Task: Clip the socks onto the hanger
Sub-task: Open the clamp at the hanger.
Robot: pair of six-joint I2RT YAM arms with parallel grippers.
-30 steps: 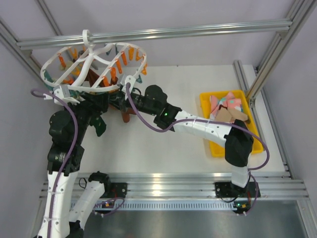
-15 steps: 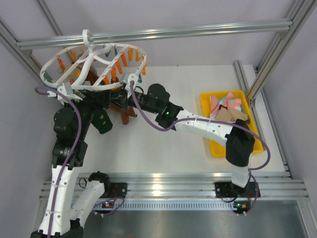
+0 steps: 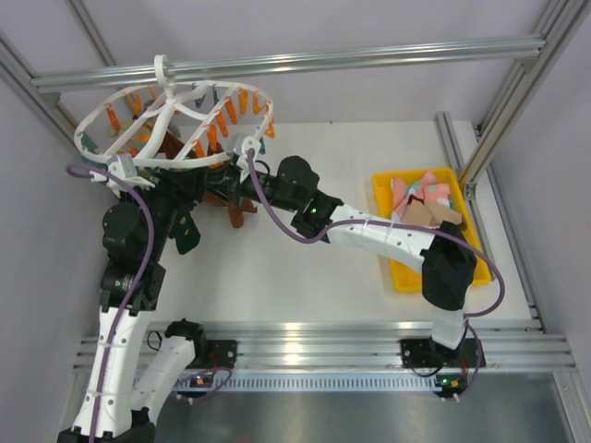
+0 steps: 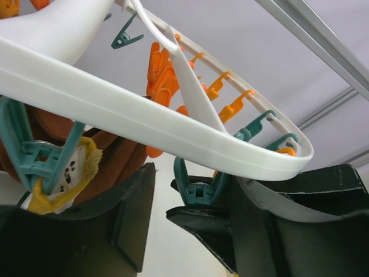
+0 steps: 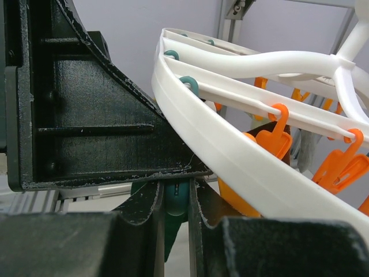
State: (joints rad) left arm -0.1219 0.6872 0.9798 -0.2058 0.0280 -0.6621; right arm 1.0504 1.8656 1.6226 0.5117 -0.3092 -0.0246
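Hanger (image 3: 169,115) hangs off aluminium rail (image 3: 369,57) over far-left corner of white worktop (image 3: 305,277); maroon sock (image 3: 235,212) and dark green sock (image 3: 187,231) sit below its near rim. Wrist cams show the hands close up: left gripper (image 4: 164,196) wide, teal clip (image 4: 199,187) btwn fingers; right gripper (image 5: 176,190) narrow, pinching second teal clip (image 5: 174,209). Other socks (image 3: 420,198) in yellow tray (image 3: 397,268), right edge. Pale grey walls (image 3: 369,18).

Left arm (image 3: 115,332), right arm (image 3: 379,235): white links, black joints, purple cables (image 3: 277,221), green LED (image 3: 312,209); matte black claw fingers (image 4: 288,231).
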